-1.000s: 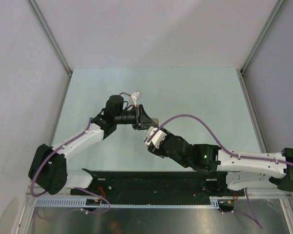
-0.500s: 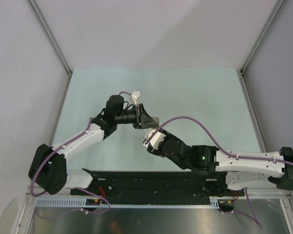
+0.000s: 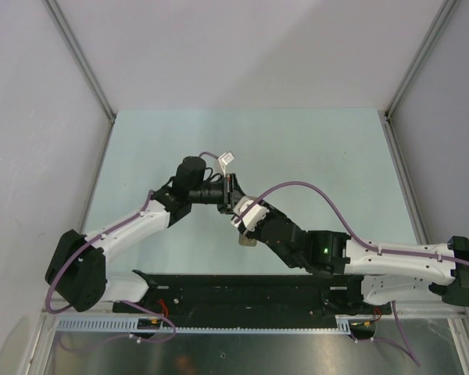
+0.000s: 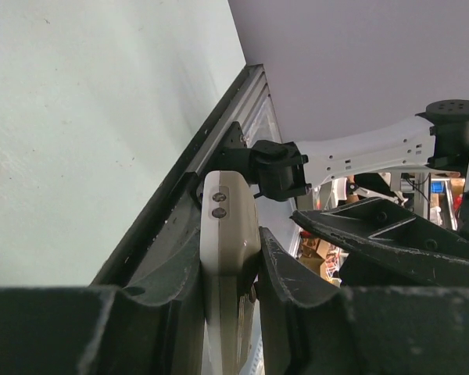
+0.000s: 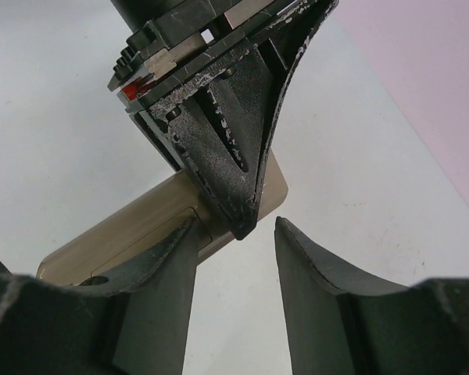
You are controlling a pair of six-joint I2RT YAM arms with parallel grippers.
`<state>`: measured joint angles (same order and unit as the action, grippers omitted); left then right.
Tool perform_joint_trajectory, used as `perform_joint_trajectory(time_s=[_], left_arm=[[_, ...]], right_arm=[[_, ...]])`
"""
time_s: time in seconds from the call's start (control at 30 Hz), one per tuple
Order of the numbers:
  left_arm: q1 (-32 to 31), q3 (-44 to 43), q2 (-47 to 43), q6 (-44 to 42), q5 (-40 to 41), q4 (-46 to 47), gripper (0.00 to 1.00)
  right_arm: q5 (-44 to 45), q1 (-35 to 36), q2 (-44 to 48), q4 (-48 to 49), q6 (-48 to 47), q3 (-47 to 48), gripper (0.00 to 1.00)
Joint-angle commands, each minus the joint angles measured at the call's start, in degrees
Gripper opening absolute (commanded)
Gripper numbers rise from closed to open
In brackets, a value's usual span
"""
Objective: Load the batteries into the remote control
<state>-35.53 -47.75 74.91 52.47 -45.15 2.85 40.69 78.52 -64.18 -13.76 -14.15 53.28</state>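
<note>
Pale mint tabletop point(image 3: 313, 148) runs out past the left gripper point(image 3: 233, 193) to plain grey-white wall panels point(image 3: 242, 47) behind it and on both sides, with aluminium corner posts point(image 3: 82, 58) up-left and up-right of it. Near side of the gripper: black base rail point(image 3: 250, 291), slotted white cable duct point(image 3: 242, 326), then sheet metal point(image 3: 258, 355). Light is flat and even, shadows soft.

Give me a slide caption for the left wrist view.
Left gripper clamps the remote control edge-on, with the right arm beyond it.
</note>
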Motion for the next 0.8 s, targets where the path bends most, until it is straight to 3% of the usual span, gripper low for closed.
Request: perform_joint_trajectory(time_s=[0.0,0.1,0.23,0.33,0.4,0.63,0.7,0.77], left_arm=[[-0.42,-1.21,-0.65,1.14,-2.58,1.89,0.0],[0.02,-1.12,0.05,2.11,-2.14,1.72,0.0],[1.16,-0.86,0.67,2.73,-1.27,1.81,0.0],[1.34,-0.25,-0.03,1.85,1.19,2.42,0.0],[1.34,0.63,-0.29,2.55,1.55,5.65,0.0],[1.86,5.9,-1.7,5.8,2.78,15.06,0.02],[1.87,6.44,-1.88,6.68,2.26,17.35,0.0],[1.87,6.79,-1.88,7.38,2.08,17.97,0.0]], right_arm=[[1.24,-0.12,0.64,1.46,-0.35,0.51,0.49],[1.24,0.14,1.78,1.19,0.35,0.6,0.57],[0.19,-0.38,3.88,-0.65,3.42,1.65,0.75],[-3.41,-1.0,5.82,-1.88,6.06,2.18,0.8],[-7.0,-1.61,6.87,-2.15,8.52,2.18,0.79],[-19.14,-8.37,13.29,-1.62,13.8,2.18,0.57],[-23.95,-12.06,14.52,-1.62,13.89,2.18,0.63],[-27.84,-15.31,14.61,-2.67,15.64,2.53,0.83]])
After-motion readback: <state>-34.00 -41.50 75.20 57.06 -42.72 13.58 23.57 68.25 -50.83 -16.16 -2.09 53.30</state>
